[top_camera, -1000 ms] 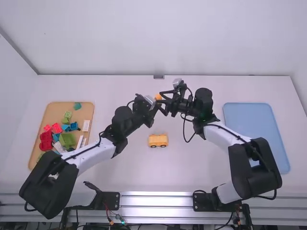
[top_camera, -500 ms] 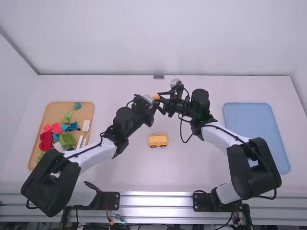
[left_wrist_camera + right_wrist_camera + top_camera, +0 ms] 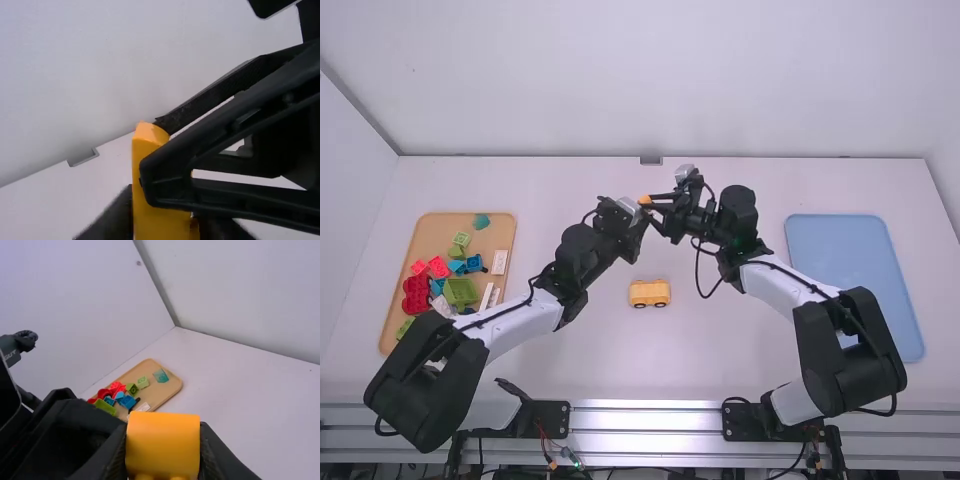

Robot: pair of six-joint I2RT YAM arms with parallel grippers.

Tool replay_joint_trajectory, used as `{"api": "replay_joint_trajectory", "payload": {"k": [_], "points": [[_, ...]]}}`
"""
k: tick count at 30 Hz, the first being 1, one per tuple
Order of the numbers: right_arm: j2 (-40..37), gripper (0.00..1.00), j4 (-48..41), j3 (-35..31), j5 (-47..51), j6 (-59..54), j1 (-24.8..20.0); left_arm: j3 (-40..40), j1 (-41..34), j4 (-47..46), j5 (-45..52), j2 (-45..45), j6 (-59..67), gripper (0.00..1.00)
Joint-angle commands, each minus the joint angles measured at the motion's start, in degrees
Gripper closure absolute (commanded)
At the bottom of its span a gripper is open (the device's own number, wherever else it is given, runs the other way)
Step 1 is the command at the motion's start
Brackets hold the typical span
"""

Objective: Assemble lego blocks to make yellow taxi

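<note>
In the high view my left gripper (image 3: 638,212) and my right gripper (image 3: 654,208) meet above the far middle of the table, at a small orange-yellow block (image 3: 645,200). In the left wrist view the block (image 3: 145,165) stands between my left gripper's blurred fingers (image 3: 112,217), and the right gripper (image 3: 162,150) clasps it from the side. The right wrist view has the block (image 3: 163,442) held between the fingers of my right gripper (image 3: 163,460), with the left gripper's dark body beside it. A yellow car piece (image 3: 649,293) with black wheels rests on the table, nearer the arms' bases.
On the left lies a wooden tray (image 3: 503,228) holding red, green, blue and white blocks. A light blue tray (image 3: 840,260) lies on the right. The table's far edge meets a white wall behind the grippers.
Over the last second my right gripper has shifted slightly left, toward the left gripper, and the orange-yellow block has moved a little left with it. The left arm has barely moved.
</note>
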Motion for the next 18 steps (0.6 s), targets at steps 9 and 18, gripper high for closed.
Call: {"api": "replay_joint_trajectory", "payload": {"k": [9,18], "points": [[-0.07,0.82,-2.95,0.00,8.31,-4.24,-3.15,0.57,0.00,-8.92,0.04,0.04,7.13,0.01],[-0.96,0.86,-34.51,9.40,15.41,-19.74,-3.87,0.79,4.42,-21.92,-14.14,-6.12,7.69,0.01]]}}
